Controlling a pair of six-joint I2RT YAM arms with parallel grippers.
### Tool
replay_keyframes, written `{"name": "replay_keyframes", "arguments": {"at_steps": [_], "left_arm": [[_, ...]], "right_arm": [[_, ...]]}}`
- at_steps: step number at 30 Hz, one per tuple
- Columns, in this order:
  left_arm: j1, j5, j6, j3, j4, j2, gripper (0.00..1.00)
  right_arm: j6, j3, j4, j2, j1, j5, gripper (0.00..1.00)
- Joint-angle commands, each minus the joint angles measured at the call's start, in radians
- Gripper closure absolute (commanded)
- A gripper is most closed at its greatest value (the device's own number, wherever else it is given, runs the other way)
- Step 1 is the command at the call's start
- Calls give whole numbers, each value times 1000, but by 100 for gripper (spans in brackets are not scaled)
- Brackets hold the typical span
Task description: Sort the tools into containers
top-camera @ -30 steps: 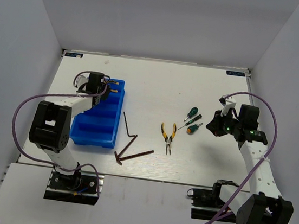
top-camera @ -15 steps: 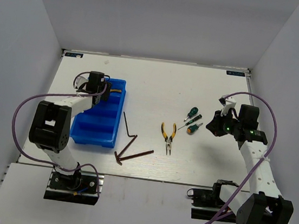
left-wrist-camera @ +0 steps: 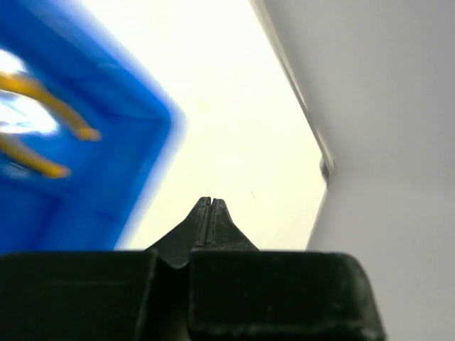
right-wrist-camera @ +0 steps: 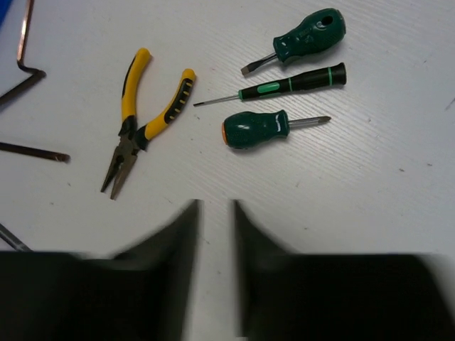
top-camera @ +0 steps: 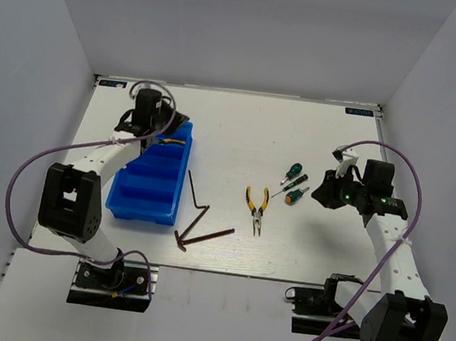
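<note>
The blue bin (top-camera: 149,186) lies at the left of the table. One yellow-handled pliers (top-camera: 168,139) lies in its far end and shows blurred in the left wrist view (left-wrist-camera: 39,128). My left gripper (top-camera: 177,124) is shut and empty (left-wrist-camera: 211,203), raised over the bin's far right corner (left-wrist-camera: 106,170). A second pliers (top-camera: 256,206) lies mid-table. Three green-handled screwdrivers (top-camera: 293,183) lie to its right. Three hex keys (top-camera: 202,234) lie between the bin and the pliers. My right gripper (top-camera: 323,190) is open and empty (right-wrist-camera: 215,206), above the table just near the pliers (right-wrist-camera: 142,121) and screwdrivers (right-wrist-camera: 259,129).
The table's back edge and the grey wall (left-wrist-camera: 384,106) are close beyond my left gripper. Grey walls enclose the table on three sides. A purple cable (top-camera: 396,154) loops over the right arm.
My left gripper has risen and pulled back from the bin's far end, leaving the pliers in the bin. The right arm has hardly moved.
</note>
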Motion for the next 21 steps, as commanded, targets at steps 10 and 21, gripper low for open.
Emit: {"name": "replay_keyframes", "arguments": {"at_steps": [10,21], "left_arm": [[-342,322,826,455,-623,338,50],[-529,160,642,535,-612,357,13]], "right_arm": [[29,129,-126,173,5,29,63],[41,130,-120,193,2,48,62]]}}
